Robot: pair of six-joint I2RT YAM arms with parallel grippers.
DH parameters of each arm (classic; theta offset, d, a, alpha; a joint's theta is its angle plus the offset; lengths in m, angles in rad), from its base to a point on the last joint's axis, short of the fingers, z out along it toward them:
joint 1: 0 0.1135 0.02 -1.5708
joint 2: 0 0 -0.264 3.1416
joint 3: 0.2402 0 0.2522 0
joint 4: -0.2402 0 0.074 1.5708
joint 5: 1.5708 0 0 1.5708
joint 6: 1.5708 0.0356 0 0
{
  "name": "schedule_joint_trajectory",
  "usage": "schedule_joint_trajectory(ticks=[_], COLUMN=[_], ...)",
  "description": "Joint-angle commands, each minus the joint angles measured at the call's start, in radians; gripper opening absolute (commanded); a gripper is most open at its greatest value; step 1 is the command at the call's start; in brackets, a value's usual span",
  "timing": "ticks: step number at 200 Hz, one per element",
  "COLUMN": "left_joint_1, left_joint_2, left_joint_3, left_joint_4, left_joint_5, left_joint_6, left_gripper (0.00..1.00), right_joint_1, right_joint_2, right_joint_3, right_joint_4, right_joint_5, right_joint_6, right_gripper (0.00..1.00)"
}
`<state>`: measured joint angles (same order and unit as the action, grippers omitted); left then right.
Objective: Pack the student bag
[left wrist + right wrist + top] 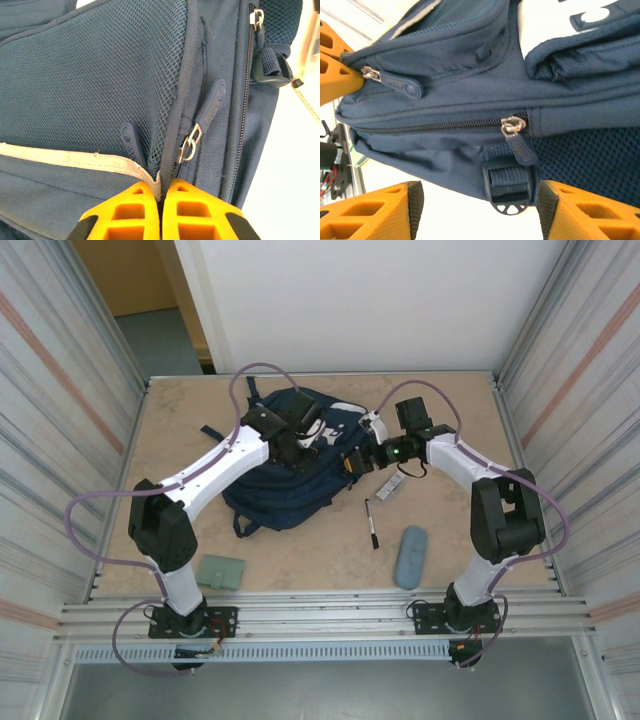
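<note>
The navy student bag [285,495] lies in the middle of the table. My left gripper [298,452] rests on its upper part. In the left wrist view this gripper [161,189] is shut, pinching a seam of the student bag [90,75] beside a metal zipper ring [189,146]. My right gripper [352,462] is at the bag's right side. In the right wrist view it [480,205] stands open, with a black strap buckle [509,189] and a zipper pull [516,135] just ahead of its jaws and nothing between them.
A black pen [371,523] lies right of the bag, with a small white object [392,486] above it. A grey-blue pencil case [410,557] sits near the front right. A green wallet [221,571] lies at the front left. Metal walls close in both sides.
</note>
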<state>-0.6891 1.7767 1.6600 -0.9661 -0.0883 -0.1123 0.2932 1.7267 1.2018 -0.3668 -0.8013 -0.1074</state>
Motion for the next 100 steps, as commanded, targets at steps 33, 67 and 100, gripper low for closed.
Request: schedule_joint_trajectory(ticks=[33, 67, 100], left_joint_1=[0.005, 0.012, 0.016], left_joint_2=[-0.078, -0.085, -0.091], left_joint_3=[0.003, -0.007, -0.015], left_joint_4=[0.081, 0.086, 0.086], left_joint_5=[0.103, 0.123, 0.120], left_joint_6=[0.011, 0.011, 0.007], left_gripper=[0.00, 0.00, 0.00], right_joint_1=[0.036, 0.069, 0.099], right_joint_2=[0.142, 0.148, 0.118], right_joint_3=[0.119, 0.148, 0.131], right_joint_4=[-0.015, -0.040, -0.066], right_joint_5=[-0.011, 0.060, 0.174], right_joint_6=[-0.044, -0.115, -0.167], right_gripper=[0.59, 0.43, 0.24])
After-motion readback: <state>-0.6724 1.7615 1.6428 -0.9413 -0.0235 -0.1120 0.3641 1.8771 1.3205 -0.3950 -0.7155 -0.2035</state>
